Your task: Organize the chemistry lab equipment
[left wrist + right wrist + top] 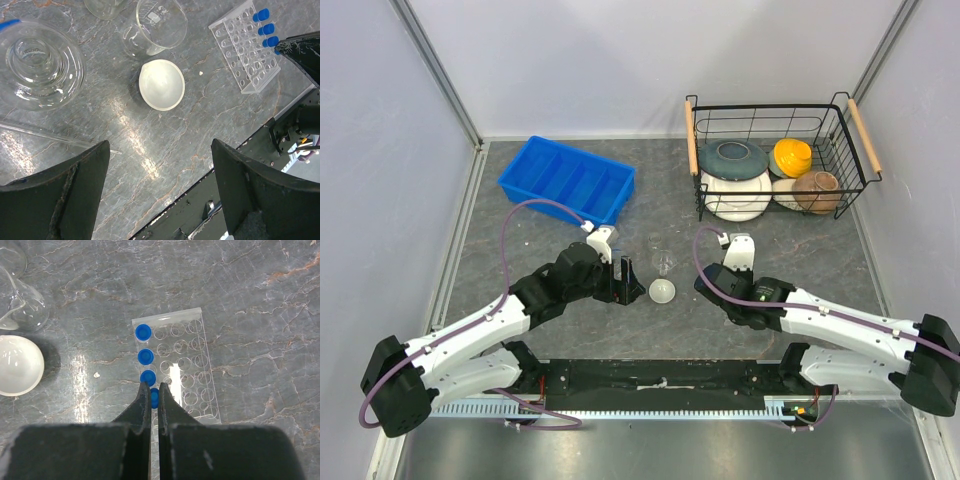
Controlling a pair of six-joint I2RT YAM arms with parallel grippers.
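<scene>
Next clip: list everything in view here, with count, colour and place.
blue-capped tubes: four, clear with blue caps, in one column of the rack
tube rack: one, clear plastic, table centre-right
white dish: one, white, table centre, left of the rack
glass vessels: three, clear, clustered by the dish
glass rod: one, clear, lying on the table near the vessels
divided tray: one, blue, far left
wire basket: one, black with wooden handles, far right
bowls and plates: at least four, blue-grey, white, yellow, brown, in the basket
left tool: open, above the table near the dish
right tool: shut, over the nearest cap
</scene>
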